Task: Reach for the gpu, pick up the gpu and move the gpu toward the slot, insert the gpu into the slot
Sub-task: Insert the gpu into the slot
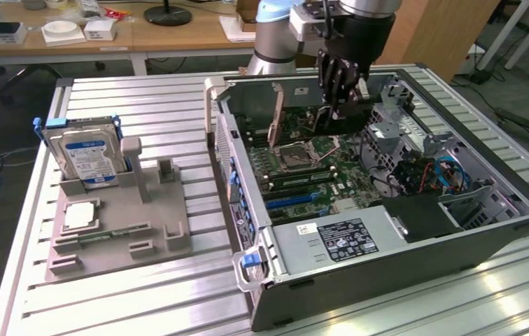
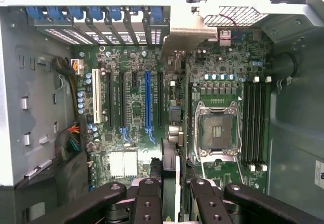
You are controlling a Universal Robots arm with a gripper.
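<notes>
The gripper [image 1: 341, 98] hangs over the far part of the open computer case [image 1: 386, 280], its fingers clamped on the gpu [image 1: 339, 120]. The card hangs on edge straight below the fingertips, above the motherboard [image 1: 313, 180] and not seated in any slot. In the wrist view the gpu [image 2: 170, 163] shows edge-on between the two black fingers [image 2: 147, 201] of the gripper [image 2: 174, 197], with the blue slot [image 2: 148, 100] and its black neighbours lying beyond it on the board.

At the exterior view's left, a grey holder tray [image 1: 166, 234] lies on the slotted metal table [image 1: 152, 301]. In its far left pocket a hard drive [image 1: 89, 157] with a blue label stands upright. Nearer, a silver square chip [image 1: 79, 215] lies flat in a recess, and a small green memory stick [image 1: 113, 232] lies just beside it.

To the exterior view's right, the case lies on its side with the panel off. Inside are the motherboard with its processor socket [image 1: 297, 155], a grey power supply [image 1: 339, 239] in the near corner, and blue cables [image 1: 446, 171] toward the right wall.
</notes>
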